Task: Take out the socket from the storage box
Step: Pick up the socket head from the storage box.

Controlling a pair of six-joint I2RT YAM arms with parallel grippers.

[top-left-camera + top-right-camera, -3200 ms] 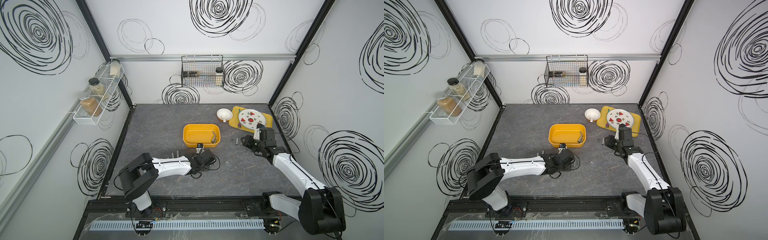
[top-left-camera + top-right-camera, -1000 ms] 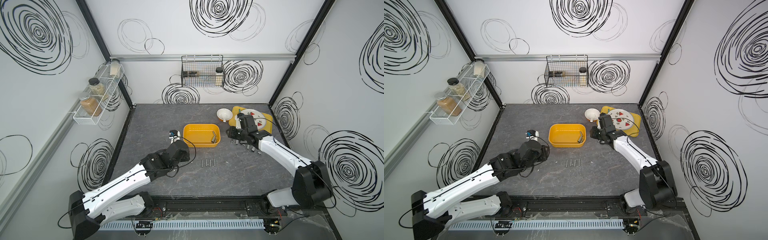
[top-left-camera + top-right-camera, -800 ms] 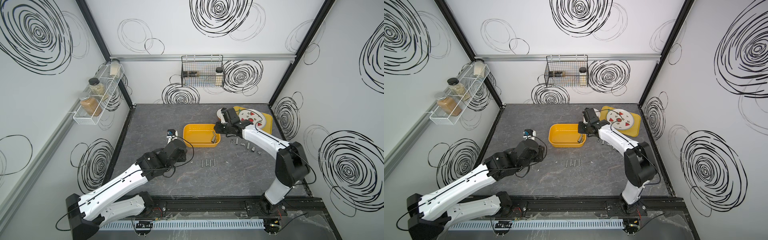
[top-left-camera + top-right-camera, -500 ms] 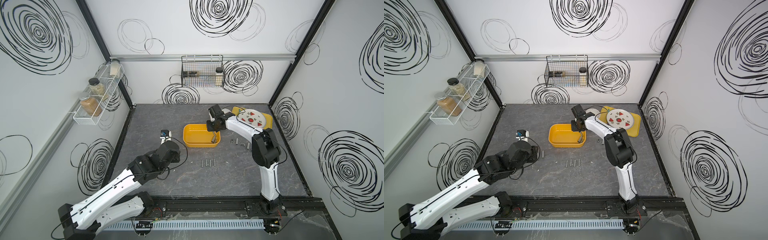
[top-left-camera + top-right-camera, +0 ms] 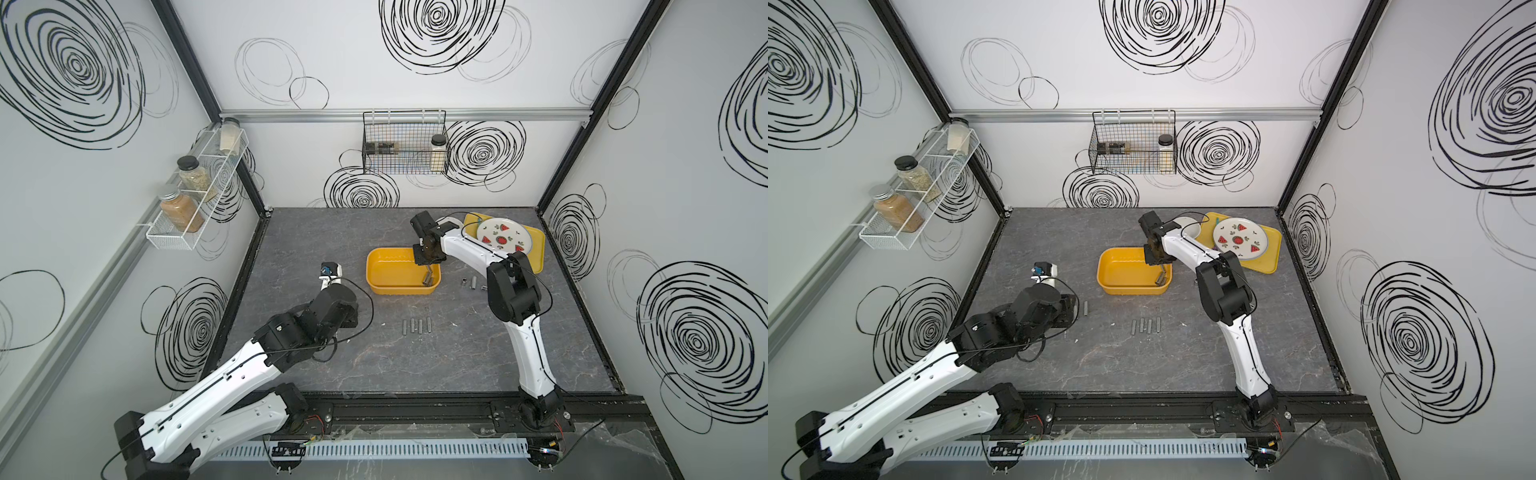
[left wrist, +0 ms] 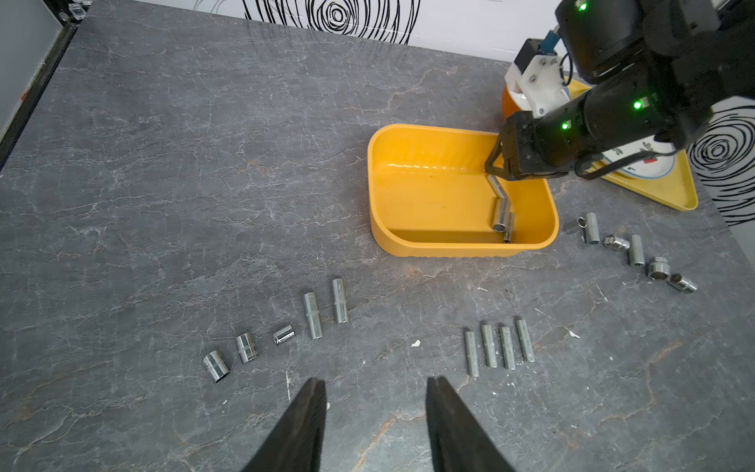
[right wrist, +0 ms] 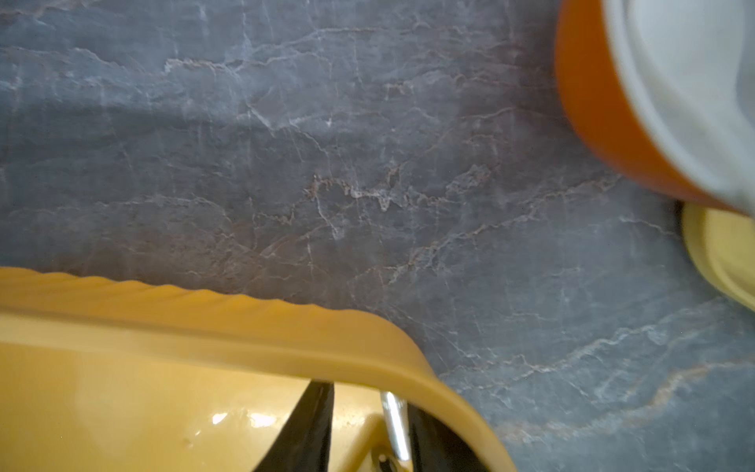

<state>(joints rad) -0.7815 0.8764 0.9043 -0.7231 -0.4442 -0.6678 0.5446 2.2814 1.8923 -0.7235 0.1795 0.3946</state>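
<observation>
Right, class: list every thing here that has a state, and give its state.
storage box, upright, open-topped
boxed sockets, lying on its floor
right gripper, open, inside the box, astride one socket
left gripper, open, empty
table sockets, lying in rows
plate, flat on yellow tray

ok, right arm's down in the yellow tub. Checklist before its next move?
1. Reach: the right gripper is inside the storage box, at a corner: ok.
2. Target: a socket stands between the jaws, in the right wrist view: ok.
3. Grip: jaws shut on it: not ok, a gap shows on one side.
4. Single pick: cannot tell; other sockets lie close beside it.
5. Wall clearance: cannot tell; the gripper sits very near the box wall.
6. Other arm: the left gripper is open, empty, apart from the box: ok.
</observation>
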